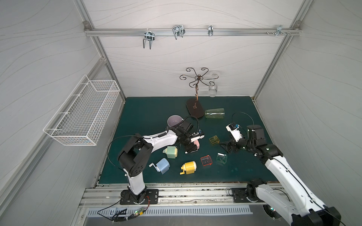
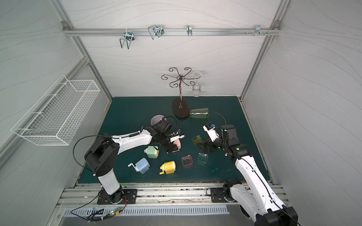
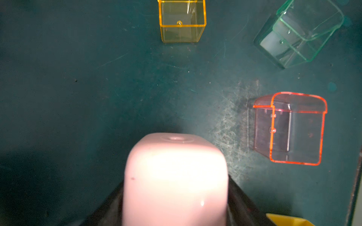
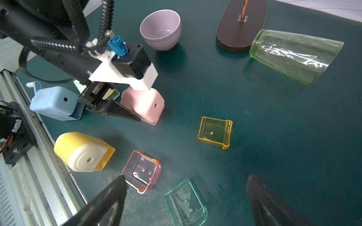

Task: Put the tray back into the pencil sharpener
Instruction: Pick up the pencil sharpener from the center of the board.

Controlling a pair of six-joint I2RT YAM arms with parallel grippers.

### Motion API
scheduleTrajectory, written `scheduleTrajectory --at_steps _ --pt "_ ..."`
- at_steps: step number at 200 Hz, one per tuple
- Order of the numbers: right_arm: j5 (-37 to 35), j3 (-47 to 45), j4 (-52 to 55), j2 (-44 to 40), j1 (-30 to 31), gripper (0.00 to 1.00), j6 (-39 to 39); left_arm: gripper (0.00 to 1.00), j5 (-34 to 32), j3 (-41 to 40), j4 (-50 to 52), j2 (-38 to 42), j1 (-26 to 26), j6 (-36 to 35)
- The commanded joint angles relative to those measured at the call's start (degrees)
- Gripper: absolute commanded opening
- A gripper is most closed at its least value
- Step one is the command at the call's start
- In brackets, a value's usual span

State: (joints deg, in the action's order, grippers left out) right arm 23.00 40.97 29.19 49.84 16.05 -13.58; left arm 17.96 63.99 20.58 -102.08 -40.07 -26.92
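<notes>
A pink pencil sharpener lies on the green mat, and my left gripper is shut on it, black fingers pressed to both sides. Three clear trays lie loose to its right: an orange tray, a red tray and a green tray. My right gripper hangs open just right of the orange tray, above the red and green trays, holding nothing.
A green sharpener, a blue one and a yellow one lie near the left arm. Behind are a purple bowl, a tipped green tumbler and a glass stand. A wire basket hangs on the left wall.
</notes>
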Motion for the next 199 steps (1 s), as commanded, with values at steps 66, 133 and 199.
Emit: scheduleTrajectory --at_steps 66,133,199 --pt "3.4 1.1 -1.0 3.3 -1.5 0.95 -6.4 0.15 1.4 4.3 2.2 4.8 -0.4 -7.7" --pt "7.4 13.2 5.2 24.3 -2.0 0.95 -34.8 0.00 12.1 -0.5 1.8 18.1 2.5 -15.7" --pt "2.7 23.1 12.3 41.9 -5.2 0.94 -52.0 0.00 23.3 -7.1 -4.2 26.3 9.6 -14.4"
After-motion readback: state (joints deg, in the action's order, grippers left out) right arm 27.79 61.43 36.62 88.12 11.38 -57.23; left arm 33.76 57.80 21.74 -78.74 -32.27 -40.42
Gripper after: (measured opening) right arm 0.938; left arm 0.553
